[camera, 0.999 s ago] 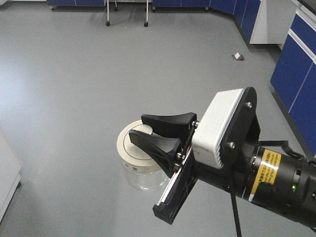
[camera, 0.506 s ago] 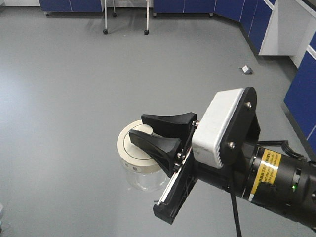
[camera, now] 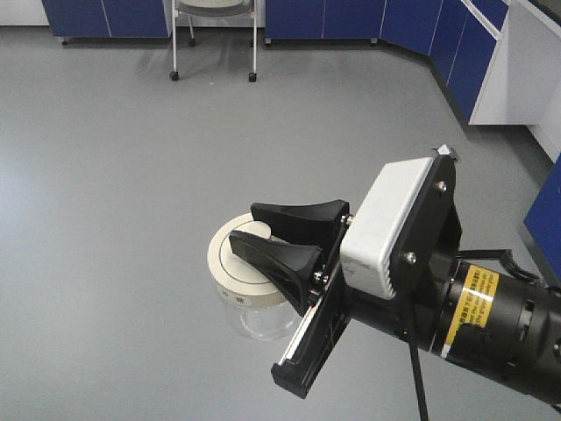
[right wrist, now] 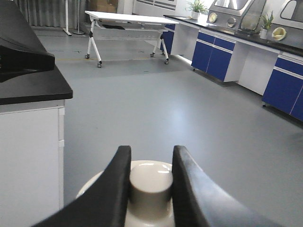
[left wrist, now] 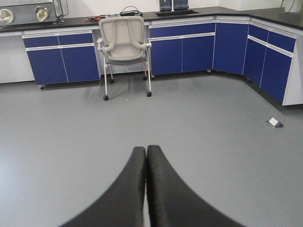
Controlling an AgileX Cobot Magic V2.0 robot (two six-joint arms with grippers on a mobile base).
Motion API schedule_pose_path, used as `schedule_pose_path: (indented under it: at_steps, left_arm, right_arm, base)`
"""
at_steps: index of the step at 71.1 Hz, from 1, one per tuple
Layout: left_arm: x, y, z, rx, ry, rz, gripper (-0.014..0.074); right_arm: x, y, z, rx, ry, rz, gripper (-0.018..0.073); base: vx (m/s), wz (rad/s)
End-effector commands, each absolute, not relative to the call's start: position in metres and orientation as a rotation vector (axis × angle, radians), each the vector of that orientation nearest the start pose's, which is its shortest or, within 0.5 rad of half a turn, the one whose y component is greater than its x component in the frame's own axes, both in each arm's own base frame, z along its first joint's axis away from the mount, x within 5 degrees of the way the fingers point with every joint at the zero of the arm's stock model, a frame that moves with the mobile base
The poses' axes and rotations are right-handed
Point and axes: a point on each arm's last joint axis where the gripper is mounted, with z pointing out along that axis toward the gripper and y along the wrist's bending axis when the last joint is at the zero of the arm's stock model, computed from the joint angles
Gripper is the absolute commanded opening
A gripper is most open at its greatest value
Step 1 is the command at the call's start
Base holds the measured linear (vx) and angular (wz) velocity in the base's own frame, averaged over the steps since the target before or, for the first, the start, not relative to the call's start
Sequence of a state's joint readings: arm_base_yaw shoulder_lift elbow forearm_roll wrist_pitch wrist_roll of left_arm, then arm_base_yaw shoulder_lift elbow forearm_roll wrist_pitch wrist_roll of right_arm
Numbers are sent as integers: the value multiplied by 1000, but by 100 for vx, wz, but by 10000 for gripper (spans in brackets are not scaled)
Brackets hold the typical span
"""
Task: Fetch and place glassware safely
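The glassware (camera: 254,314) is a squat clear jar with a cream-white lid, hanging above the grey floor in the front view. My right gripper (camera: 244,226) reaches in from the lower right and is shut on the lid's central knob. In the right wrist view the knob of the glassware (right wrist: 150,185) is pinched between both black fingers of the right gripper (right wrist: 151,149). The left gripper (left wrist: 146,149) shows only in its own wrist view, fingers pressed together with nothing between them, over bare floor.
A wheeled white chair (left wrist: 124,39) stands ahead before blue cabinets (left wrist: 189,47). A small object (left wrist: 275,123) lies on the floor to the right. A black-topped white counter (right wrist: 29,90) is close on the right wrist view's left, with a wheeled table (right wrist: 128,19) beyond.
The chair, cabinets and small floor object have slid down the front view, so the robot has moved toward them. The right arm and held jar keep their pose.
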State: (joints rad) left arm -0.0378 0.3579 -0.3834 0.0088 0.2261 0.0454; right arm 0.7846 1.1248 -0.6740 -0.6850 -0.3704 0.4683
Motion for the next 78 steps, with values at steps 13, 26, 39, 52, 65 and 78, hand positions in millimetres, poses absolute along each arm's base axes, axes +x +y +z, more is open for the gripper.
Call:
schedule_pose_path:
  at_steps: [13,26,39,52,65,78]
  left_arm:
    - [87,-3,312,64,1595,9,-7]
    - [87,-3,312,64,1595,9,-7]
    - [87,-3,312,64,1595,9,-7]
    - [87,-3,312,64,1595,9,-7]
    - [87,-3,312,64,1595,9,-7]
    - [87,-3,312,64,1595,9,-7]
  right_arm:
    - [152,187,343,-895,1271,713,-1]
    - [152,187,343,-895,1271,713,-1]
    - [152,187,343,-895,1271,713,-1]
    - [152,187,343,-895,1271,713,-1]
    - [152,187,343,-895,1271,713,-1]
    - [152,187,343,-895,1271,713,-1]
  base:
    - [52,-6]
    - [52,-4]
    - [53,-4]
    - [54,-2]
    - [54,2]
    - [55,4]
